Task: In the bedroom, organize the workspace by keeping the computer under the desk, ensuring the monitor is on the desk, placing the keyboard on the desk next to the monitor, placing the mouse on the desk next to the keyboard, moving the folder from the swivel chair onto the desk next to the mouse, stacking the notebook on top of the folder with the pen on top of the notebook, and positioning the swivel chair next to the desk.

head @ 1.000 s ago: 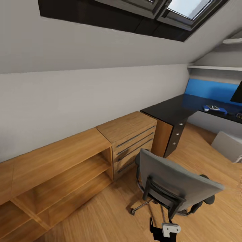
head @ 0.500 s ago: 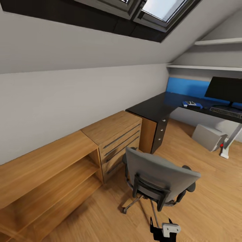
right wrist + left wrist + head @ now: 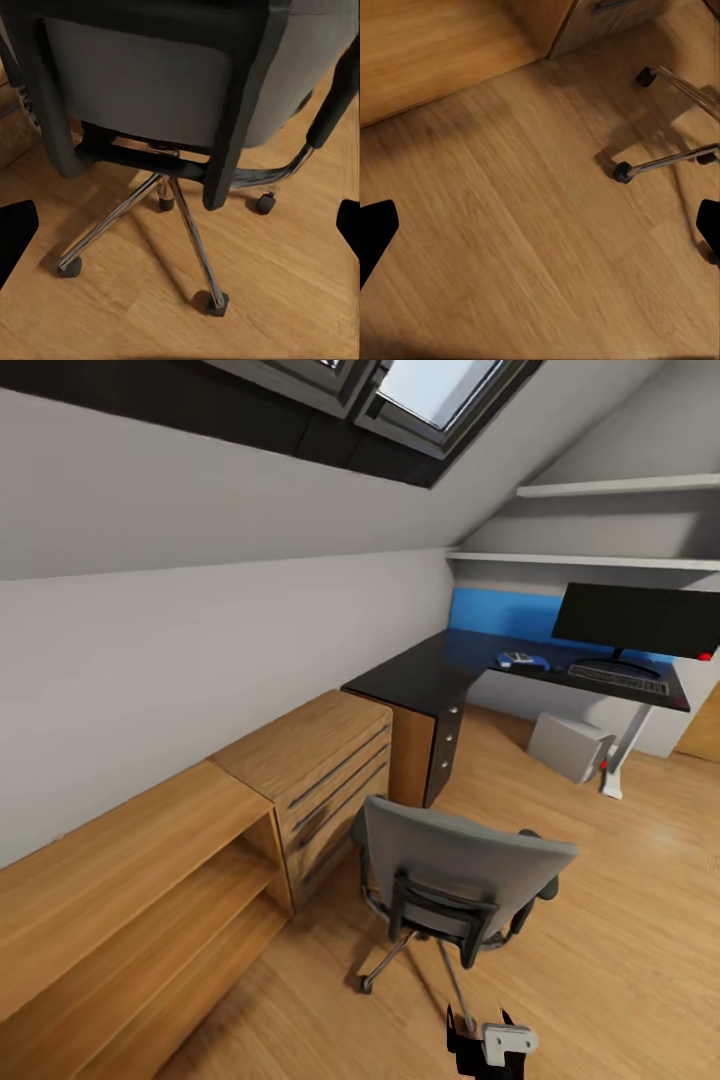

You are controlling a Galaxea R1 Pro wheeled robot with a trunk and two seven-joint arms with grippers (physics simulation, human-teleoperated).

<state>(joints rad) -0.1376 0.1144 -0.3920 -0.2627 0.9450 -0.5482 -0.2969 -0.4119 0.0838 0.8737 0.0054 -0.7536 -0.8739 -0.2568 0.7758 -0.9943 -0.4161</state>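
The grey swivel chair [image 3: 460, 865] stands on the wooden floor with its back to me, a step away from the black-topped desk [image 3: 430, 675]. On the desk are the monitor [image 3: 635, 618], the keyboard [image 3: 618, 678] in front of it, and the blue folder [image 3: 535, 663] with a small greyish notebook [image 3: 516, 656] on top. The silver-grey computer [image 3: 568, 746] sits on the floor under the desk. My right gripper [image 3: 180, 232] is open behind the chair's back [image 3: 142, 90]. Over bare floor beside the chair's chrome legs [image 3: 667, 159], my left gripper [image 3: 540, 232] hangs open. Mouse and pen are too small to make out.
Light wooden drawers [image 3: 320, 760] and an open shelf unit [image 3: 130, 880] run along the left wall up to the desk. A sloped ceiling with a skylight [image 3: 430, 390] hangs over them. The white desk leg [image 3: 622, 752] stands beside the computer. Open floor [image 3: 640, 920] lies right of the chair.
The whole view has swung to the right: the camera moved. The monitor, keyboard, computer and desk leg have come fully into view. The chair stays where it was beside the drawers.
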